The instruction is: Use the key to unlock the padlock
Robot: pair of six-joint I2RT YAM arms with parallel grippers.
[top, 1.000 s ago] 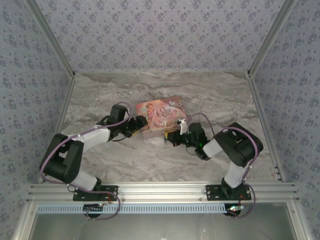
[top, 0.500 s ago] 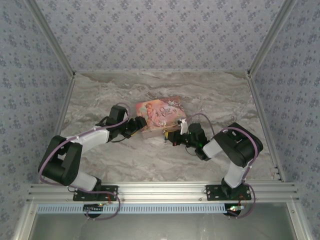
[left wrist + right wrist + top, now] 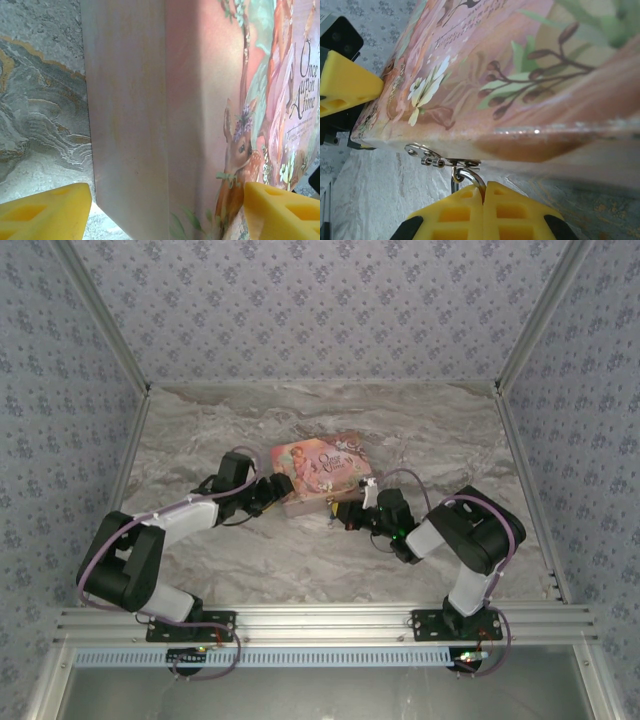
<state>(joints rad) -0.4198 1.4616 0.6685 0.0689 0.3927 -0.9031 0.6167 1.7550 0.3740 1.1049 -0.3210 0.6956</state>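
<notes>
The padlock's silvery shackle (image 3: pixel 470 177) hangs through the metal hasp (image 3: pixel 432 159) on the front of the pink illustrated tin (image 3: pixel 320 468). My right gripper (image 3: pixel 483 192) is shut with its yellow fingertips pinching that shackle, and the padlock's body is hidden behind them. The key is hidden. My left gripper (image 3: pixel 167 210) clasps the tin's (image 3: pixel 200 100) left corner between its widely spread yellow fingers (image 3: pixel 45 210). One of those fingers (image 3: pixel 345 82) presses on the tin's far end in the right wrist view.
The tin lies in the middle of the marble-patterned table (image 3: pixel 250 560), between both arms. Patterned walls (image 3: pixel 320 310) close the table in at the back and on both sides. An aluminium rail (image 3: pixel 320 620) runs along the near edge.
The left arm shifted slightly along the tin's left end. The right gripper edged a little right and stayed shut at the hasp. The tin kept its place.
</notes>
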